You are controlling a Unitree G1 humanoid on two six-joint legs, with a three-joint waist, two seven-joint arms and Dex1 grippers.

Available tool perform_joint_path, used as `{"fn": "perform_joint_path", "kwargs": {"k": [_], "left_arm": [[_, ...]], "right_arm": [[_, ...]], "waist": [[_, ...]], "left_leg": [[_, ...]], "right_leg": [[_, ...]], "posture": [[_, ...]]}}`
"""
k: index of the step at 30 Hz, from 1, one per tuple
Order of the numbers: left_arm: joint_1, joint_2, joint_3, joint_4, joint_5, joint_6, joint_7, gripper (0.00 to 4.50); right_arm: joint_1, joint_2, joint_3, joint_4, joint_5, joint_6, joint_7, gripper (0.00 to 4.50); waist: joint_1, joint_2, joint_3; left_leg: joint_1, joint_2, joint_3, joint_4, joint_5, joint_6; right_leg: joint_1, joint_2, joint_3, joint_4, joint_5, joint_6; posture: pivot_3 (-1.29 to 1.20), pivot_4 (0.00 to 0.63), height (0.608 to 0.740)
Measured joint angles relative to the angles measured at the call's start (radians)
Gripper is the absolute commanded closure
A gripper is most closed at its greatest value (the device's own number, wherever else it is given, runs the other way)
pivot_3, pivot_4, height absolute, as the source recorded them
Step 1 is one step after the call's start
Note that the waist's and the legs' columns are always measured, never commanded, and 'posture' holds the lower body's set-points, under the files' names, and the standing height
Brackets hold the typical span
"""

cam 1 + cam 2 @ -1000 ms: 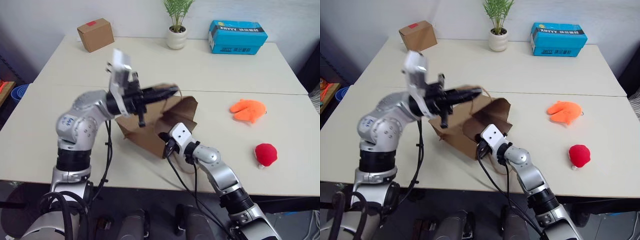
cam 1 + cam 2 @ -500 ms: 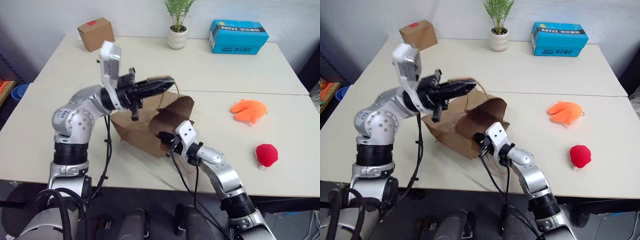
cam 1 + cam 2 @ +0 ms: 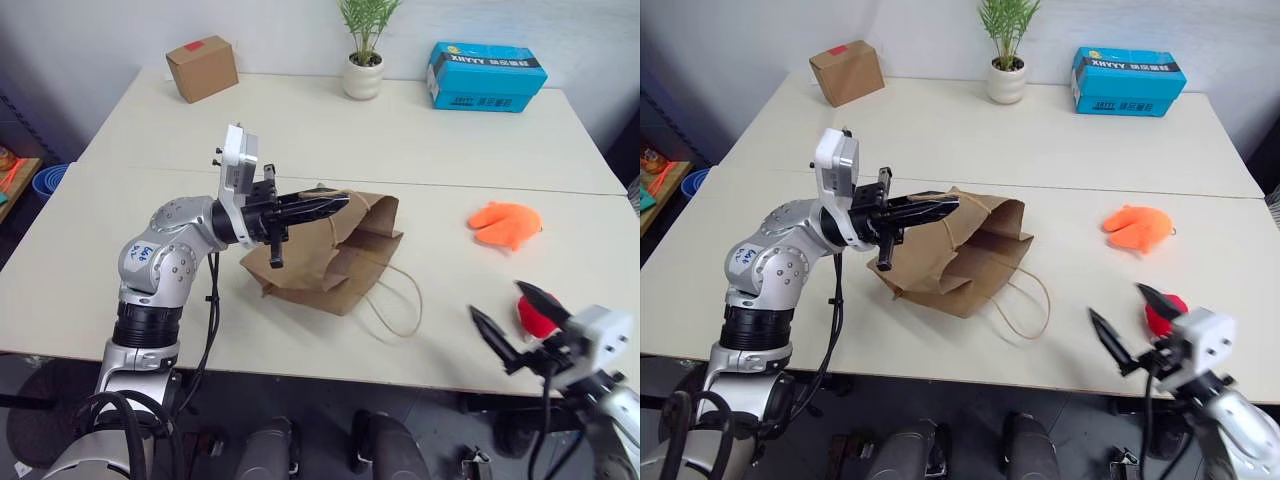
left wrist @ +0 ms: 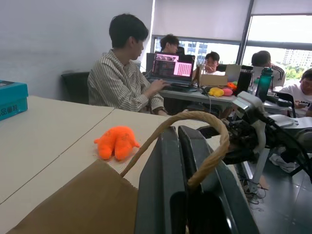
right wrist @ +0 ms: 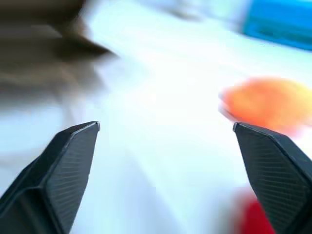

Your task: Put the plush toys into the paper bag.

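Two grippers: both are seen from the head camera, one near the table's front edge and one over the middle.
Right gripper [image 3: 508, 320]: nearest to the camera, at the front right of the table; its two black fingers stand wide apart and hold nothing.
Red ball [image 3: 540, 310]: just behind the right gripper on the table, partly hidden by one finger; whether they touch, I cannot tell.
Paper bag [image 3: 335, 265]: brown, lying slumped on the table near the middle, its mouth toward the right side; one thin loop handle [image 3: 395, 305] lies flat on the table in front of it.
Left gripper [image 3: 325, 207]: it points to the right over the top of the bag; its fingers are pressed together on the bag's other handle [image 4: 195, 141], which arches over the fingers in the left wrist view.
Orange toy [image 3: 507, 222]: flat, with lobed limbs, on the table to the right of the bag and well apart from it, farther back than the red ball.
Table [image 3: 450, 150]: pale, made of two tops with a seam between them.
Small cardboard box [image 3: 203, 67]: at the far left corner, with a red sticker on top.
Potted plant [image 3: 364, 55]: at the far edge, in a white pot.
Blue box [image 3: 486, 75]: at the far right.
People [image 4: 124, 80]: several sit at desks with laptops behind the table, in the left wrist view.
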Motion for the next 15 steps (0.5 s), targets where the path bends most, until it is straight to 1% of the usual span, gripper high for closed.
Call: {"fn": "perform_joint_path", "kwargs": {"k": [2, 4, 7, 9, 10, 14, 15], "left_arm": [[0.000, 0.001, -0.002, 0.000, 0.006, -0.005, -0.001, 4.50], [0.001, 0.001, -0.006, 0.000, 0.010, -0.006, -0.003, 4.50], [0.001, 0.001, -0.016, -0.001, 0.012, -0.007, -0.003, 4.50], [0.002, 0.004, -0.018, -0.002, 0.016, -0.008, 0.000, 4.50], [0.000, 0.004, -0.020, -0.001, 0.020, -0.008, 0.002, 4.50], [0.002, 0.006, -0.027, -0.006, 0.028, -0.008, 0.006, 4.50], [0.001, 0.005, -0.028, -0.009, 0.030, -0.008, 0.008, 4.50]], "right_arm": [[-0.031, -0.022, -0.005, 0.046, -0.039, -0.009, -0.028, 0.07], [-0.130, -0.082, 0.010, 0.097, -0.077, 0.007, -0.064, 0.07], [-0.302, -0.182, 0.046, 0.182, -0.118, 0.088, -0.099, 0.07], [-0.463, -0.225, 0.091, 0.299, -0.130, 0.170, -0.112, 0.07], [-0.569, -0.243, 0.123, 0.400, -0.141, 0.220, -0.117, 0.07], [-0.825, -0.260, 0.224, 0.688, -0.180, 0.288, -0.117, 0.07], [-0.885, -0.260, 0.246, 0.766, -0.199, 0.297, -0.124, 0.23]], "waist": [[-0.008, 0.000, 0.000], [-0.021, 0.001, 0.000], [-0.022, 0.001, 0.000], [-0.021, 0.001, 0.000], [-0.023, 0.000, 0.000], [-0.015, 0.001, 0.001], [-0.015, 0.001, 0.001]], "left_leg": [[0.001, 0.001, 0.001, 0.000, 0.000, 0.000], [0.002, 0.001, 0.001, 0.000, 0.000, -0.001], [0.001, 0.002, 0.001, 0.000, 0.001, -0.002], [0.001, 0.003, 0.000, 0.001, 0.001, -0.002], [0.000, 0.002, 0.000, 0.001, 0.002, -0.002], [-0.002, 0.002, -0.002, 0.001, 0.002, -0.002], [-0.003, 0.001, -0.002, 0.000, 0.002, -0.001]], "right_leg": [[0.000, -0.001, 0.001, 0.000, 0.000, 0.000], [-0.001, -0.002, 0.002, 0.001, 0.000, 0.000], [-0.001, -0.002, 0.002, 0.002, -0.001, -0.001], [-0.001, -0.001, 0.001, 0.005, -0.001, -0.001], [-0.001, -0.001, 0.000, 0.005, -0.001, -0.002], [-0.002, -0.001, -0.003, 0.003, -0.001, -0.002], [-0.002, -0.001, -0.003, 0.003, -0.001, -0.002]], "posture": [[0.00, 0.150, 0.740], [0.00, 0.150, 0.740], [0.00, 0.150, 0.740], [0.00, 0.150, 0.740], [0.00, 0.150, 0.740], [0.00, 0.150, 0.740], [0.00, 0.150, 0.740]]}}
